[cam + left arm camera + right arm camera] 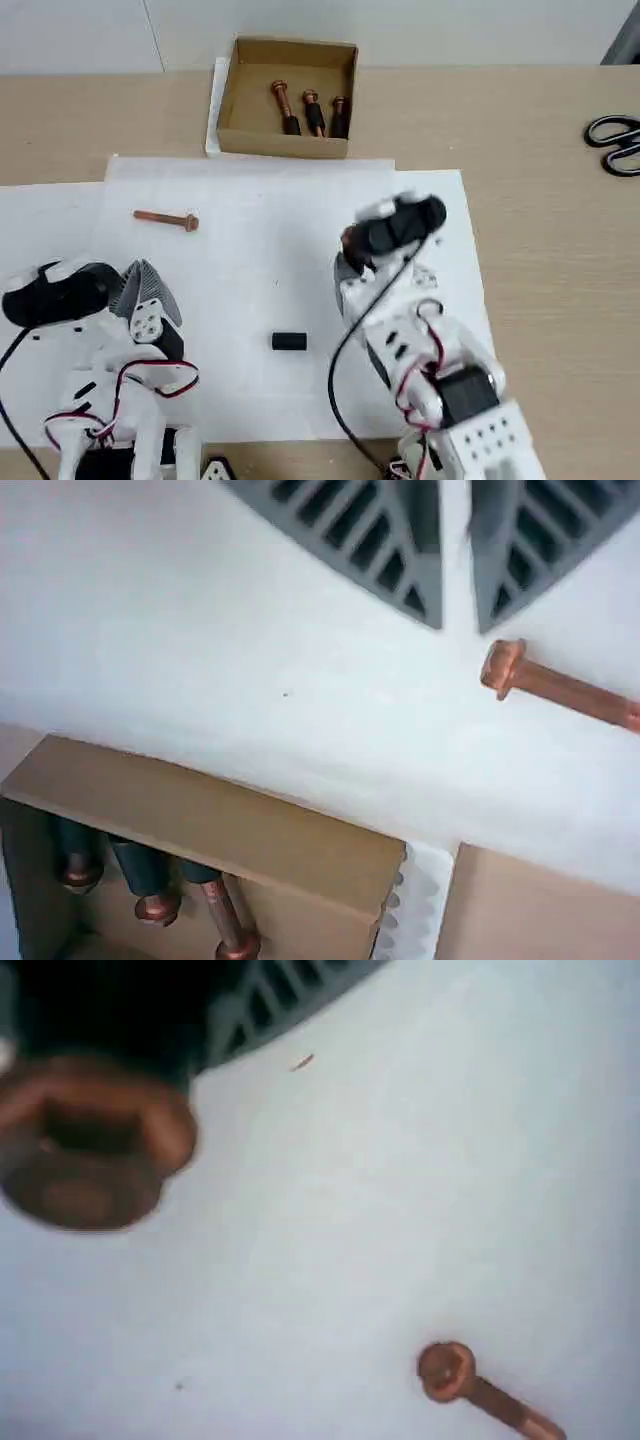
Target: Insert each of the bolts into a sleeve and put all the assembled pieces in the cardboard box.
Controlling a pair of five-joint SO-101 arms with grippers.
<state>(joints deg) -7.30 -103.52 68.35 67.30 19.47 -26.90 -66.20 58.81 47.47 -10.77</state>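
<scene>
Three assembled pieces (313,112) already lying side by side in the cardboard box (283,146), over at the far edge of the bench (540,250), heads pointing away from the arms. Box touching the far edge of the white paper (250,270).

Left end effector (456,610) parked over the near left part of the paper, grey ribbed fingers (380,540) pinched down to a narrow slit, nothing in between. One loose bolt (166,219) flat on the paper just ahead of it, near the tips but not touching, head toward the middle of the sheet.

Right end effector (348,245) up over the right half of the paper, clamped around a second bolt (95,1145), copper head poking out toward the wrist camera. Something dark right behind that head, can't tell if sleeve or just finger.

One black sleeve (289,341) lying on its side on the paper, between the two arms on the near side, well apart from the loose bolt.

Pair of scissors (615,143) way off at the right edge of the bench.
</scene>
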